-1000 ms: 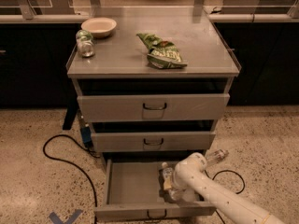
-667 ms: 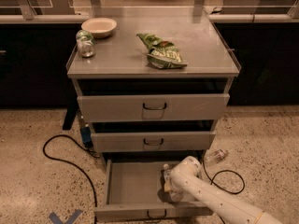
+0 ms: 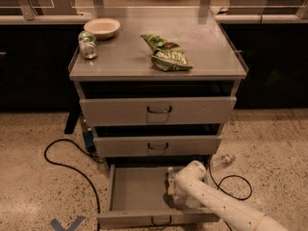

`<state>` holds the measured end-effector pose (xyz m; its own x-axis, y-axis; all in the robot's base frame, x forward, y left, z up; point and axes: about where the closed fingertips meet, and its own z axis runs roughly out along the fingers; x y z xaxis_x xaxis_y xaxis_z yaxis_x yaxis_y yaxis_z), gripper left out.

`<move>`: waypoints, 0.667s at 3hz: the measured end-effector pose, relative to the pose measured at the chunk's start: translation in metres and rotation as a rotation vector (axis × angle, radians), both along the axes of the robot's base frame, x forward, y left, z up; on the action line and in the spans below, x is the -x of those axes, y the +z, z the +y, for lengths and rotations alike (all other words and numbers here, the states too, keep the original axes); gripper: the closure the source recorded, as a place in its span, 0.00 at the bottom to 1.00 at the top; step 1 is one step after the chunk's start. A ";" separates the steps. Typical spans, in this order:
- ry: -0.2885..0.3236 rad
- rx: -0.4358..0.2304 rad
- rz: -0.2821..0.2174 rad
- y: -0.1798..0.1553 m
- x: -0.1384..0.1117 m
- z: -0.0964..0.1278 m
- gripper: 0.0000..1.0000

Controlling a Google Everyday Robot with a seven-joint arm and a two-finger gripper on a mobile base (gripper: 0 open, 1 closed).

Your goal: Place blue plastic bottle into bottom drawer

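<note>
**Arm edging left & lower into bottom drawer vs. 1 s ago**

Arm (image 3: pixel 216 203): wrist end is now sitting slightly further left and deeper over the bottom drawer (image 3: pixel 137 191) than 1 s ago; nothing else is shifting. Gripper (image 3: pixel 171 186) is hanging inside the open drawer, right of centre, mostly hidden behind the wrist, so whether it is wide, narrow or holding sth. cannot be told. Pale shape showing at the wrist's left edge is prob. the blue plastic bottle (image 3: pixel 169 179), i.e. already within the drawer walls; contact w/ the tray floor is not resolvable.

Handling (judgement): thin translucent plastic, light; body likely giving under squeeze, label smooth & slippery, round form prone to rolling once freed. Best hold: across mid-body, not cap or neck.

Chip bag (image 3: pixel 166 54), bowl (image 3: pixel 102 28) & green-topped can (image 3: pixel 87 44) are resting on the cabinet top (image 3: pixel 211 57); a smaller clear bottle (image 3: pixel 222 161) is lying on the floor by the cable (image 3: pixel 62 163).
</note>
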<state>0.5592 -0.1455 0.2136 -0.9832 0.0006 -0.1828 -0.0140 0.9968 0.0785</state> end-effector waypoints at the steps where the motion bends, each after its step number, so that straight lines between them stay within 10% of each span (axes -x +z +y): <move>1: -0.051 -0.066 -0.026 -0.036 -0.035 0.012 1.00; 2: -0.081 -0.125 -0.053 -0.057 -0.049 0.019 1.00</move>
<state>0.6078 -0.1263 0.1565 -0.9678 0.1056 -0.2283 0.0586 0.9773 0.2037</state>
